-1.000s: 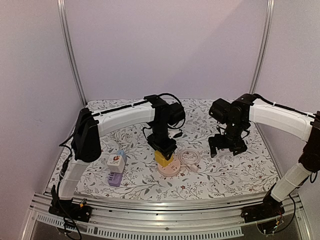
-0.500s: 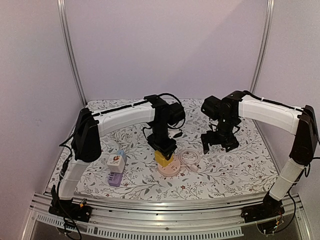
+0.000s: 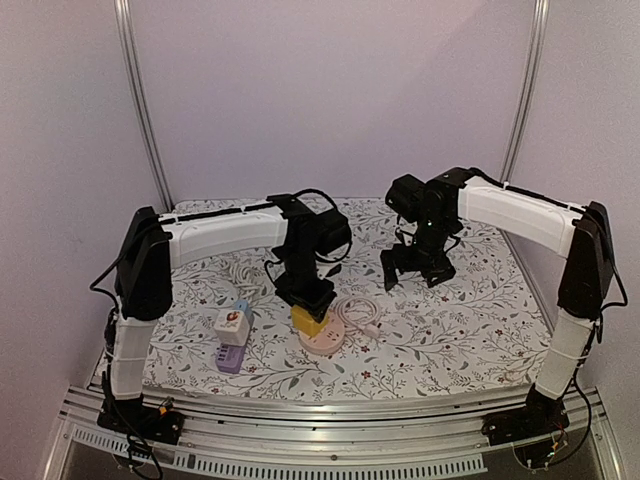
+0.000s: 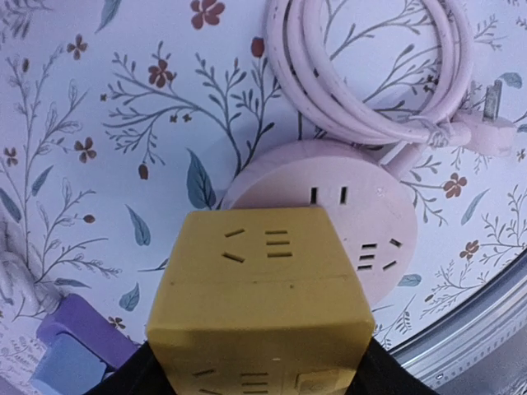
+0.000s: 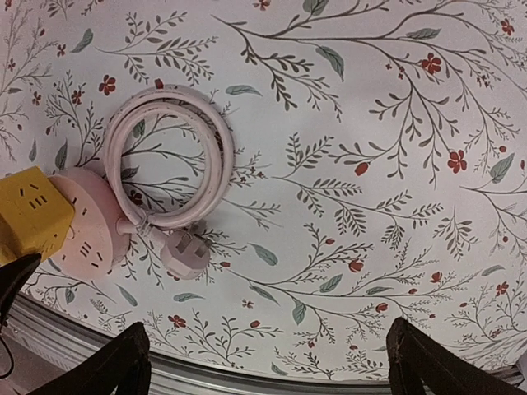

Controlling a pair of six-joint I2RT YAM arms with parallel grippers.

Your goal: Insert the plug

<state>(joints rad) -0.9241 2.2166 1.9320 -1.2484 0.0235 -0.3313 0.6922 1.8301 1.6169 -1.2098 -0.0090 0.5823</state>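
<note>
Shift of the whole pairing: the yellow cube adapter (image 3: 308, 320) and the pink round socket (image 3: 322, 342) under it both sit a bit further toward the counter's left edge than a second ago, and the pink cable coil (image 3: 360, 313) has moved with them. The left tool (image 3: 305, 300) is half-closed on the adapter's sides and grips it from above. The adapter lies over the socket's far-left part, close to the middle of the counter's near edge. Whether its prongs are in the slots is hidden. The socket moving along suggests the adapter is caught or pressing on it, so the insertion is probably under way but not confirmed.

The right tool (image 3: 412, 270) has swung in from the right side toward the centre back. Its jaws are spread wide and hold nothing. It likely comes to steady the socket. The purple strip (image 3: 230, 358) and white cube (image 3: 231, 322) are untouched.
</note>
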